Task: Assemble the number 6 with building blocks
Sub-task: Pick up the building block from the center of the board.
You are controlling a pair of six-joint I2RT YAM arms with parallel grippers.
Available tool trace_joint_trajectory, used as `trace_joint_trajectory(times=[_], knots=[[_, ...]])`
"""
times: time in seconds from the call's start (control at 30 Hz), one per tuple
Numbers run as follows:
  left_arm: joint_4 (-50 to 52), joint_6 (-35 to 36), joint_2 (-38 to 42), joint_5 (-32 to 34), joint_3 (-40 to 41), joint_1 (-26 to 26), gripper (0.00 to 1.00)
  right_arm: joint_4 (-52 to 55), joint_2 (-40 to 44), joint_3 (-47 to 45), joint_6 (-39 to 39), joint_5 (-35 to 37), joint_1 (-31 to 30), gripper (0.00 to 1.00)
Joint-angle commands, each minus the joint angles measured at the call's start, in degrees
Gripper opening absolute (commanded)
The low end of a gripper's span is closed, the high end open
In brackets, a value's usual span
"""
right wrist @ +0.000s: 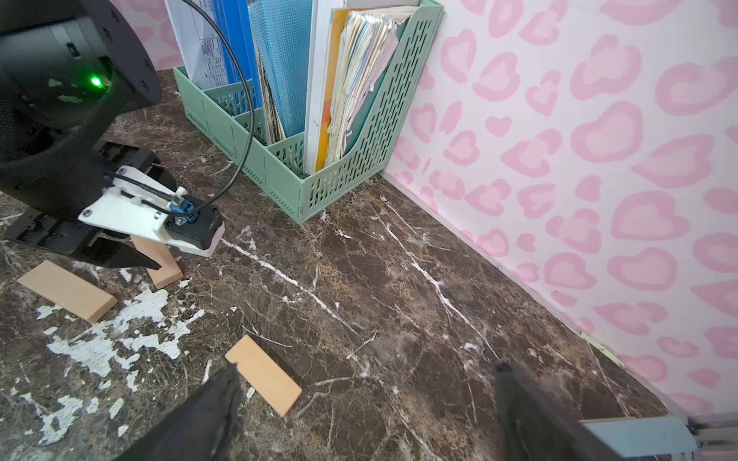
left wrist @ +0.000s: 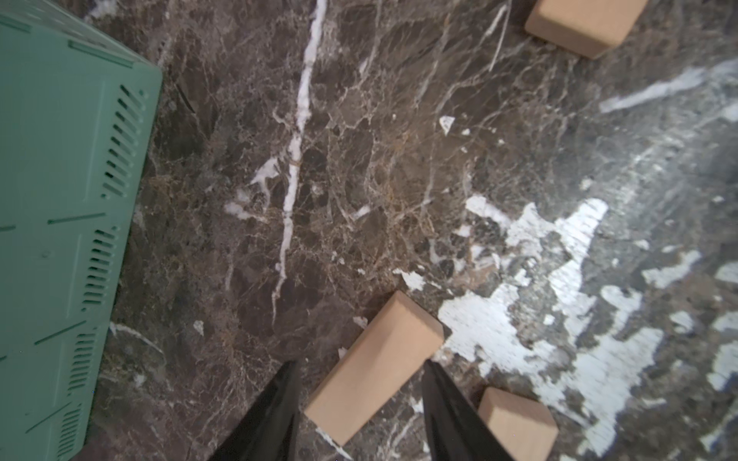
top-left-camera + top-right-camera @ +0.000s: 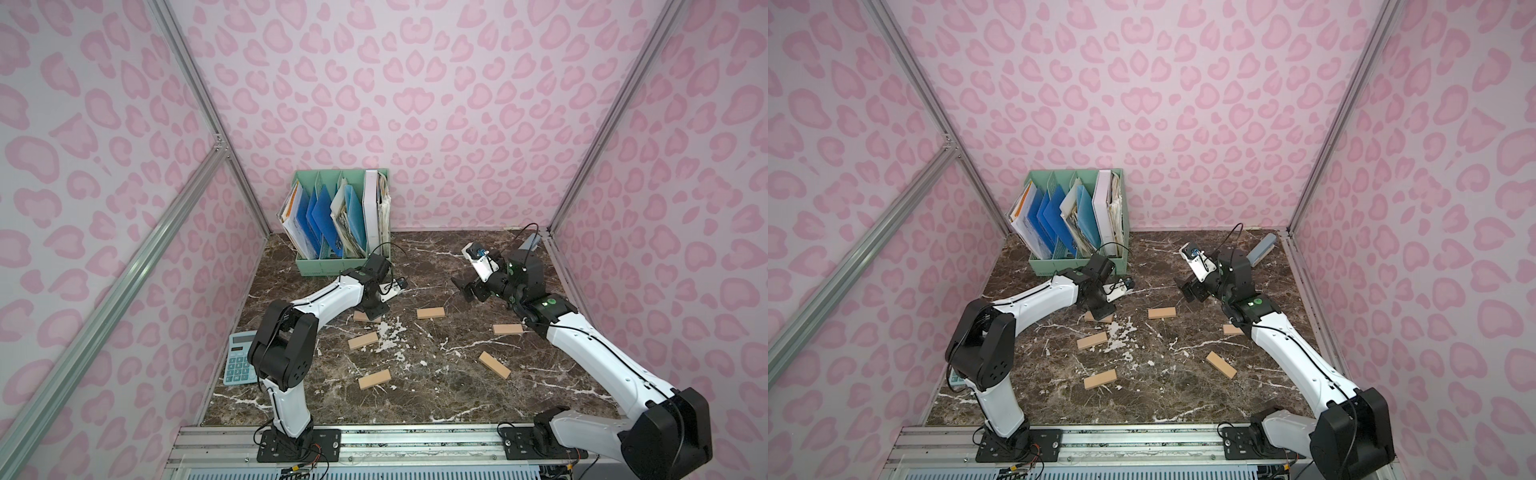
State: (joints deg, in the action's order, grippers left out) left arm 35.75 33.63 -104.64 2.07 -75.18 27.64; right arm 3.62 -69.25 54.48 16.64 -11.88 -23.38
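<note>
A: Your left gripper is down over the rack-side block, close to the green file rack. In both top views the gripper covers part of that block.

B: The left wrist view fills the gap. You have a finger on each side of it, jaws apart, and a strip of marble shows between one finger and the wood. Not clamped.

A: Your right gripper hangs spread wide above the marble tabletop, holding nothing.

B: No number 6 is laid. The other five building blocks lie scattered, none touching. The arm-side block shows whole in a top view; in a top view your right forearm covers part of that block.

A: Likewise the calculator and the grey-blue case each show plainly in a top view only.
</note>
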Motion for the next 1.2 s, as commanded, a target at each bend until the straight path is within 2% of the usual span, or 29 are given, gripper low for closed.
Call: trace_joint_trajectory(times=[0.0, 0.17, 0.4, 0.77, 1.17], knots=[[6.27, 2.96, 1.81, -3.82, -0.21, 0.05, 0.55, -1.87, 0.7, -0.72, 0.93, -0.24, 0.84, 1.0], [7.08, 5.25, 3.98, -4.11, 4.1, -0.82, 0.59, -3.59, 0.02, -1.53, 0.54, -1.15, 1.32, 1.0], [4.54, 6.19, 1.64, -2.81, 7.1, -1.22, 0.61, -3.92, -0.97, -1.11, 0.32, -1.73, 1.31, 1.0], [3.5, 5.83, -1.53, -2.24, 1.07, -2.24, 0.6, -2.45, -0.4, -1.27, 0.18, -1.47, 1.32, 1.0], [2.36, 6.54, -5.11, -2.42, -0.25, -3.49, 0.59, -1.69, -1.05, -1.43, 1.29, -0.34, 1.31, 1.0]])
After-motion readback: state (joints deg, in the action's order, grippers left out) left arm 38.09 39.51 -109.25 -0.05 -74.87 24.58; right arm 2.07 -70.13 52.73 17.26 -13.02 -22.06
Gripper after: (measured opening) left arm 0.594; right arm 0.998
